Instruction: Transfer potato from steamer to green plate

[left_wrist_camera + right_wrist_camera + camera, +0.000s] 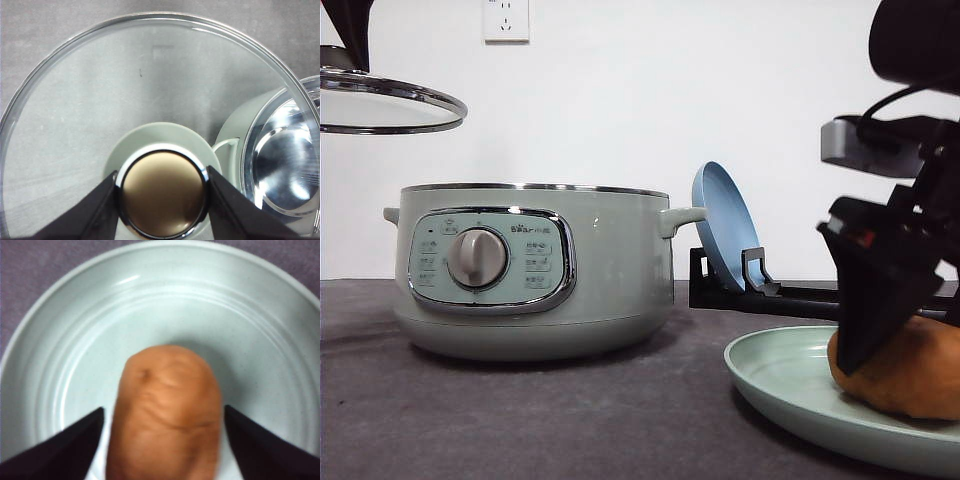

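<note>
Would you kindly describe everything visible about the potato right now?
The potato is an orange-brown oval lump with matte, faintly wrinkled skin and a small dark dimple near one end. It lies on its side inside the green plate, resting on the plate's floor on the right of the table in the front view. The right gripper straddles it with its jaws spread, a gap showing on each side, so the fingers look clear of the skin. Nothing else touches it.

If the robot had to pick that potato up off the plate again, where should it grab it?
Probably across its narrow middle, from straight above. The potato lies lengthwise on the green plate, its rounded long sides exposed, and the right gripper's open fingers already flank them. The plate's raised rim would hinder a sideways approach.
</note>
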`<action>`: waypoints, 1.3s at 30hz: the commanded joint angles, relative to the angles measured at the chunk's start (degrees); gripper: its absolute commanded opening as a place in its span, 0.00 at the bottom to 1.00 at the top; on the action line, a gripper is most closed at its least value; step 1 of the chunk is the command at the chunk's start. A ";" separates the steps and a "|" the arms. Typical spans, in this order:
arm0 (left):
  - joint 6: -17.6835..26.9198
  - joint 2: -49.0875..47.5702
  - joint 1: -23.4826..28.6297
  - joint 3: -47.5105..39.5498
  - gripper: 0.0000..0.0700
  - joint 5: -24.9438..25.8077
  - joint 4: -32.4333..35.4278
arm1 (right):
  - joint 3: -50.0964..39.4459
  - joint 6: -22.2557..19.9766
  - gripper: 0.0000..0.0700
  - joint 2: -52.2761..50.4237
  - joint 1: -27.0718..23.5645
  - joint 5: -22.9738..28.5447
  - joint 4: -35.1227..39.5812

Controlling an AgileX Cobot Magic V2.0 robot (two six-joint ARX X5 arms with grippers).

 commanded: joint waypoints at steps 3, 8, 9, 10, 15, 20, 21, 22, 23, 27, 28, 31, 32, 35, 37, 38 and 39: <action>-0.13 -0.76 0.02 2.51 0.02 0.17 1.76 | 3.57 0.64 0.80 -3.49 0.20 0.09 -2.96; -0.13 -0.76 0.02 2.51 0.02 0.17 1.82 | 10.59 0.59 0.89 -10.17 0.20 0.33 -11.14; -0.13 -0.76 0.02 2.51 0.02 0.17 1.86 | 12.19 0.58 0.93 -11.43 0.20 0.43 -12.62; -0.13 -0.76 0.02 2.51 0.02 0.17 1.89 | 13.88 0.53 0.95 -12.70 0.20 0.47 -14.04; -0.13 -0.76 0.02 2.51 0.02 0.17 1.92 | 22.45 -0.22 0.98 -18.42 0.26 0.07 -20.72; -0.20 -0.76 0.00 2.51 0.02 0.20 1.97 | 29.83 -1.36 0.98 -23.11 0.24 0.69 -28.91; -0.33 -0.76 -0.03 2.51 0.02 0.21 1.97 | 30.87 -1.36 0.98 -23.96 0.24 1.01 -30.19; -0.41 -0.76 -0.07 2.51 0.02 0.22 1.97 | 31.82 -1.35 0.98 -24.83 0.24 1.45 -31.36; -0.46 -0.76 -0.13 2.51 0.02 0.22 1.97 | 32.67 -1.33 0.98 -25.72 0.24 2.02 -32.40; -0.55 -0.76 -0.48 2.51 0.02 0.22 1.97 | 34.11 -1.21 0.98 -29.63 0.24 4.03 -34.05; -0.55 -0.76 -0.52 2.51 0.02 0.22 1.97 | 34.15 -1.09 0.98 -30.60 0.24 4.17 -34.12; -0.55 -0.76 -0.88 2.51 0.02 0.22 1.97 | 34.15 -0.90 0.98 -33.44 0.24 4.15 -34.51; -0.55 -0.76 -1.00 2.51 0.02 0.22 1.97 | 34.15 -0.90 0.98 -34.28 0.24 4.15 -34.63; -0.55 -0.76 -1.14 2.51 0.02 0.22 1.99 | 34.15 -0.92 0.98 -36.33 0.24 4.15 -34.82; -0.55 -0.76 -1.23 2.51 0.02 0.22 1.99 | 34.15 -0.90 0.98 -37.29 0.24 4.15 -34.80; -0.55 -0.76 -1.29 2.51 0.02 0.22 1.99 | 34.15 -0.90 0.98 -37.64 0.24 4.15 -34.80; -0.55 -0.76 -1.40 2.51 0.02 0.22 1.99 | 34.15 -0.90 0.98 -37.91 0.24 4.15 -34.80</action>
